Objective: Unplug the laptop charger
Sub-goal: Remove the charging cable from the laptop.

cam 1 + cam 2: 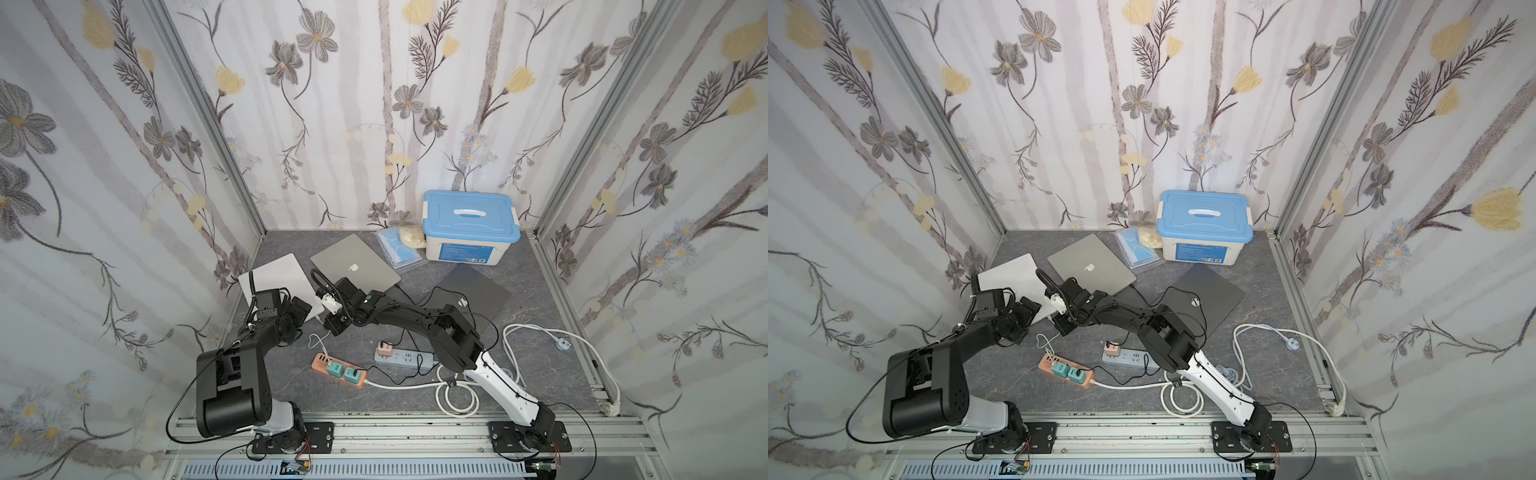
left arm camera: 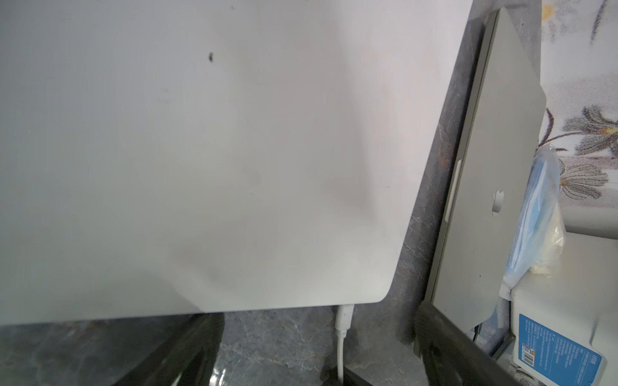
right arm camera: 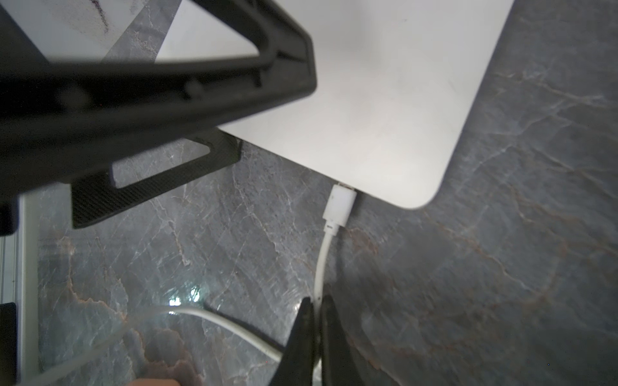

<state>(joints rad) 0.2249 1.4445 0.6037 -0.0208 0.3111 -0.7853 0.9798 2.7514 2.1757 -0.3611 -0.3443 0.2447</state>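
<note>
A white laptop (image 1: pixel 278 278) lies shut at the left of the table. The charger's white plug (image 3: pixel 340 205) sits at the laptop's near edge close to a corner, and its thin white cable (image 3: pixel 320 264) runs back from it. My right gripper (image 3: pixel 317 302) is shut on that cable a short way behind the plug; in a top view it (image 1: pixel 333 325) is just off the laptop's corner. My left gripper (image 1: pixel 297 309) stands open at the same edge, one finger (image 3: pixel 200 83) over the lid and the other finger (image 3: pixel 150 180) above the table. The left wrist view shows the plug (image 2: pixel 344 315).
A silver Apple laptop (image 1: pixel 355 266) and a dark laptop (image 1: pixel 469 291) lie further back and right. A blue-lidded box (image 1: pixel 469 226) and a bag of masks (image 1: pixel 399 249) are at the back. An orange power strip (image 1: pixel 338 370), a grey power strip (image 1: pixel 401 357) and a coiled white lead (image 1: pixel 457 395) lie in front.
</note>
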